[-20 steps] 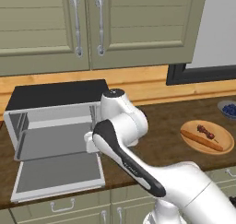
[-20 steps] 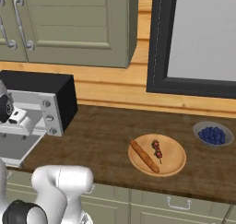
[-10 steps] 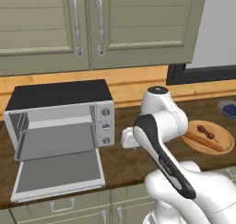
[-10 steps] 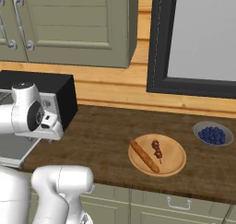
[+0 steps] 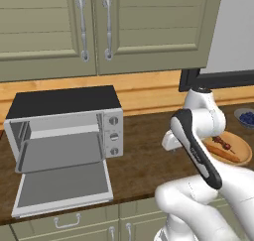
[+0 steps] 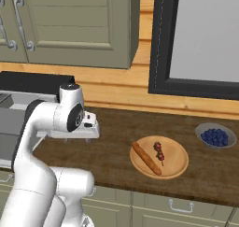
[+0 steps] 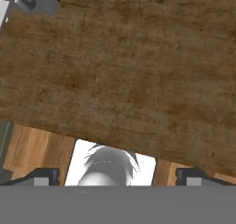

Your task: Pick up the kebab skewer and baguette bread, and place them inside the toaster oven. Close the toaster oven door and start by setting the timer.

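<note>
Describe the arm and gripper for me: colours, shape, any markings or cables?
The arm is glossy white with rounded, tubular links and dark grey to black joint bands. The gripper has two small dark, blocky finger tips. No cables or markings are visible.

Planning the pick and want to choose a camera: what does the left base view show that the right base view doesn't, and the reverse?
Left base view alone: the oven's open cavity, its lowered door and its three knobs. Right base view alone: the whole plate, with baguette and skewer lying apart on it, and all of the blueberry bowl. Shared: the arm over the counter, the wall cabinets, the plate.
</note>
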Available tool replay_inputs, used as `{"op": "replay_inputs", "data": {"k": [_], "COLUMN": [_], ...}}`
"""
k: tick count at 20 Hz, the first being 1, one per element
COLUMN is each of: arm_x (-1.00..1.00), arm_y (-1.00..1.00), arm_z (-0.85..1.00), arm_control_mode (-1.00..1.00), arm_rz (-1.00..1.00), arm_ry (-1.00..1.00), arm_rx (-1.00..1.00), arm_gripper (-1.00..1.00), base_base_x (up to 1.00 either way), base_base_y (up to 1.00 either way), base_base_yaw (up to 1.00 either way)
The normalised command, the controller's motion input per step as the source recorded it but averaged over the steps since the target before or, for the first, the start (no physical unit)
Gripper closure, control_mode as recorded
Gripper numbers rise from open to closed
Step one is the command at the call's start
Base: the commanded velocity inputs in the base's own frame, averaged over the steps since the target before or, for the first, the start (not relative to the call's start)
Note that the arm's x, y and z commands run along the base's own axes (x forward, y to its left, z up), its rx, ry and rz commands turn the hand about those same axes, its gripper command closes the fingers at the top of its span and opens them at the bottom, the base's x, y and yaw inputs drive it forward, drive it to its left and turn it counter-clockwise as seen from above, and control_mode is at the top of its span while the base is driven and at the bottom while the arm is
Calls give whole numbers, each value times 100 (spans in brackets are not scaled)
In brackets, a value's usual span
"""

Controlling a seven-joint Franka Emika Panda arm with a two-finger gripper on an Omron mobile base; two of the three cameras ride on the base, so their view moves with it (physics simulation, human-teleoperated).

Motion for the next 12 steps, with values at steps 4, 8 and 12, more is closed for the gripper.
{"op": "replay_inputs", "data": {"k": [4,8,12], "arm_x": [55,34,19], "arm_y": [-100,-100,-100], "arm_z": [-1,-20,-65], "arm_control_mode": [-100,-100,-100], "arm_rz": [20,13,13], "arm_ry": [8,10,11], "arm_rx": [0,0,0], "arm_gripper": [-100,-100,-100], "base_base_x": [0,0,0], "base_base_y": [0,0,0], "base_base_yaw": [0,0,0]}}
